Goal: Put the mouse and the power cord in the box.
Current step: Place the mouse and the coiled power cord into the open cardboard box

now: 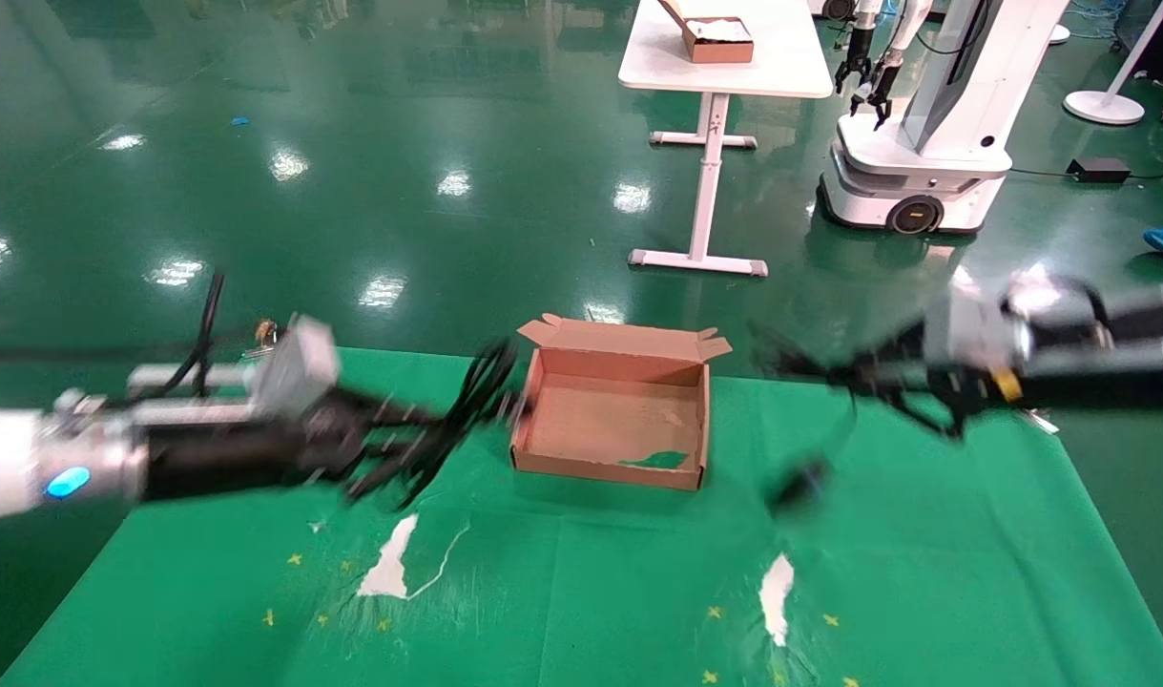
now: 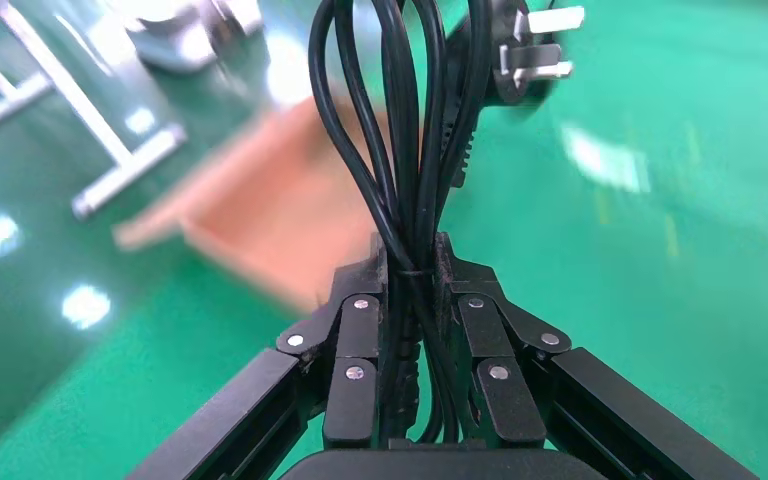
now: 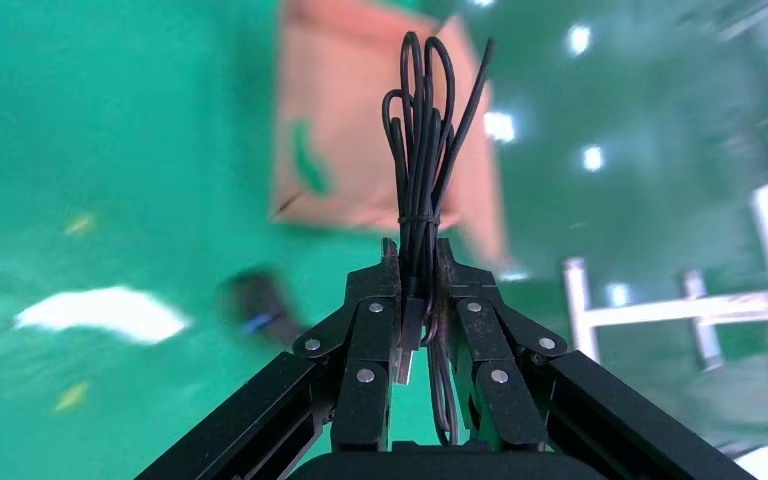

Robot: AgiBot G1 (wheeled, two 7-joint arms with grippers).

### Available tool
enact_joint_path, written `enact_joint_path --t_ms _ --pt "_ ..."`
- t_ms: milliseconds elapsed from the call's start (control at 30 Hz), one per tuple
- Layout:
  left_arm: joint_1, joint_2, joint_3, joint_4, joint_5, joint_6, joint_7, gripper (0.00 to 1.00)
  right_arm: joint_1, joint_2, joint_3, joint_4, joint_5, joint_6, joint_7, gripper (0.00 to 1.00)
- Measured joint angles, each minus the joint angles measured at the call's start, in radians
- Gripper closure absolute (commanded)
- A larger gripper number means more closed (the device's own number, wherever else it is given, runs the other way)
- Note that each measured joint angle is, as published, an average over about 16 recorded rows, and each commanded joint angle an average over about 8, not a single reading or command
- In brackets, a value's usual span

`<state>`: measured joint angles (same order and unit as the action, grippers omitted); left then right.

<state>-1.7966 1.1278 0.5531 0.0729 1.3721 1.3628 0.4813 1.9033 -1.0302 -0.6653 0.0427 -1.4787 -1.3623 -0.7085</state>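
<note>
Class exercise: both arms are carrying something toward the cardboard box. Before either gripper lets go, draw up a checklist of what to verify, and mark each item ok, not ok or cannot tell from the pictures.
1. Left gripper clamped on the power cord: ok; the bundled loops sit between its fingers.
2. Right gripper clamped on the mouse's cable bundle: ok.
3. Mouse clear of the cloth: cannot tell; it hangs low below the right gripper, blurred.
4. Box open and free to receive: ok; flaps are up and nothing lies inside.
5. Power cord over the box: not ok; it is beside the box's left wall.
6. Mouse over the box: not ok; it is to the box's right.
</note>
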Motion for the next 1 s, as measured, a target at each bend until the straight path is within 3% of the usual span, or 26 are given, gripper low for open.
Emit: enact_joint_path --t_ms 100,333,500,633,667,900,933,1000 --pt "-0.021 0.053 -0.024 0.016 -0.037 -0.07 -0.037 1.0 0.023 -0.051 0.004 0.009 0.005 0.071 0.011 1.0" --pt "-0.073 0.165 -0.044 0.009 -0.071 -0.269 -0.086 1.0 -0.011 -0.216 0.015 0.017 0.019 0.326 0.008 1.0" --pt "-0.094 0.186 -0.036 -0.014 -0.062 -0.341 -0.092 1.0 -0.08 -0.296 0.014 0.036 0.027 0.475 0.002 1.0" --pt "-0.101 0.167 -0.024 -0.031 -0.046 -0.342 -0.085 1.0 -0.135 -0.328 0.006 0.065 0.034 0.533 0.011 0.98" --pt "-0.101 0.16 -0.022 -0.035 -0.042 -0.337 -0.082 1.0 -0.147 -0.331 0.003 0.074 0.035 0.537 0.015 0.92" --pt "-0.094 0.1 -0.001 -0.05 -0.011 -0.286 -0.05 1.0 -0.201 -0.332 -0.024 0.126 0.049 0.532 0.057 0.06" --pt "-0.093 0.093 0.002 -0.052 -0.007 -0.28 -0.046 1.0 -0.205 -0.332 -0.028 0.13 0.051 0.534 0.065 0.0" --pt "-0.089 0.081 0.007 -0.053 0.0 -0.271 -0.037 1.0 -0.21 -0.331 -0.034 0.134 0.057 0.543 0.079 0.0"
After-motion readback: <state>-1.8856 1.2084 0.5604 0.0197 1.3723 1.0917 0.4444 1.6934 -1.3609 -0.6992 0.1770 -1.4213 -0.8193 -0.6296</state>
